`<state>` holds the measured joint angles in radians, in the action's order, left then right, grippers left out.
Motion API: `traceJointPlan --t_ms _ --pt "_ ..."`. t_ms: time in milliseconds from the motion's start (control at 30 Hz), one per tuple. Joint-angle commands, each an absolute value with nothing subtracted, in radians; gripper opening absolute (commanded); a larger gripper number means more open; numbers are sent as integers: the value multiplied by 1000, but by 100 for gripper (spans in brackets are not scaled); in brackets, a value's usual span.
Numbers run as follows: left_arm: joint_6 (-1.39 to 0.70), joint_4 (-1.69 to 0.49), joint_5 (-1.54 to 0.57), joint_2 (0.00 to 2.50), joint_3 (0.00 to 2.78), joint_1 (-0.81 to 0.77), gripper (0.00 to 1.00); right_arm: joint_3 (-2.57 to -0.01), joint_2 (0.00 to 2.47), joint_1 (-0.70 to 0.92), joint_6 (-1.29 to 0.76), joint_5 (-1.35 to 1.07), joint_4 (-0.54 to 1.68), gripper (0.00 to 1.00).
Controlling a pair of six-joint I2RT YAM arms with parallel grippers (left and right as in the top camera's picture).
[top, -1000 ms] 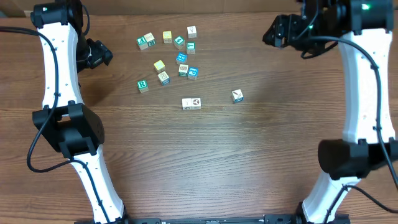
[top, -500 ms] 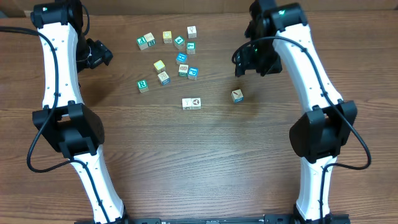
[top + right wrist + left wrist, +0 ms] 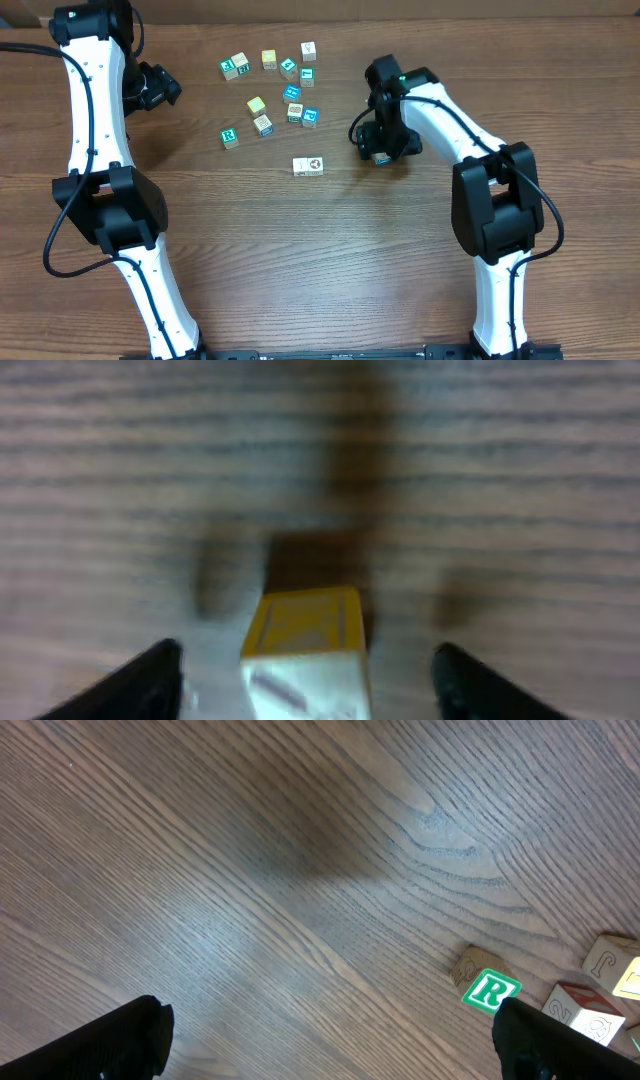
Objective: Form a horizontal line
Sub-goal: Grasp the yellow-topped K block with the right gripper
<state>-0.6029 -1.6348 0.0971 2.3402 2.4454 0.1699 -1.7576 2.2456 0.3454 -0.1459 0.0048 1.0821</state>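
**Two cubes in line, a third being straddled**

Two touching cubes are being counted in the horizontal line (image 3: 308, 166) so far, set side by side on the wooden table (image 3: 330, 260) with pale faces up. To the right of that line, near it but clearly apart, a lone cube (image 3: 305, 625) is being straddled by the right gripper (image 3: 379, 148). Its jaws are being held fairly wide, one on each side of the cube. Bare wood is showing in both gaps, so nothing is being gripped yet. The wrist view is blurred, and only a yellow side face and a pale top face are being made out.

Well to the left of the line and farther back, the left gripper (image 3: 165, 90) is being held fully wide and empty over bare wood. The loose cubes (image 3: 275, 85) are being left scattered behind the line. A green R cube (image 3: 490, 991) is being seen at their left edge, behind and to the left of the line.

The lone cube is being judged light, rigid and smooth-sided, probably wood. It is likely to be skidded or twisted by an off-centre touch, and it is hardly breakable. Two opposite flat sides, low and centred, are being taken as the best hold. The cube's faces are best squared to the line, so that it can be set flush against the right-hand end.
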Motion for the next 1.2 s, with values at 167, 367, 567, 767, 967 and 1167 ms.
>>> traceJointPlan --t_ms 167,367,567,767,967,1167 --pt "-606 -1637 99 2334 2443 163 100 -1738 2241 346 -149 28 1056 100" --pt "-606 -1637 99 2334 2443 163 100 -1738 2241 343 -150 33 1055 49" --pt "-606 -1637 99 2334 2443 163 100 -1771 2241 343 -149 44 1056 63" --pt "-606 -1637 99 2334 2443 163 100 -1783 2241 343 -149 44 1055 55" --pt "-606 -1637 99 2334 2443 163 100 -1803 2239 343 -149 44 1071 48" --pt "-606 -1637 99 2334 2443 163 100 -1815 2239 343 -149 44 1084 47"
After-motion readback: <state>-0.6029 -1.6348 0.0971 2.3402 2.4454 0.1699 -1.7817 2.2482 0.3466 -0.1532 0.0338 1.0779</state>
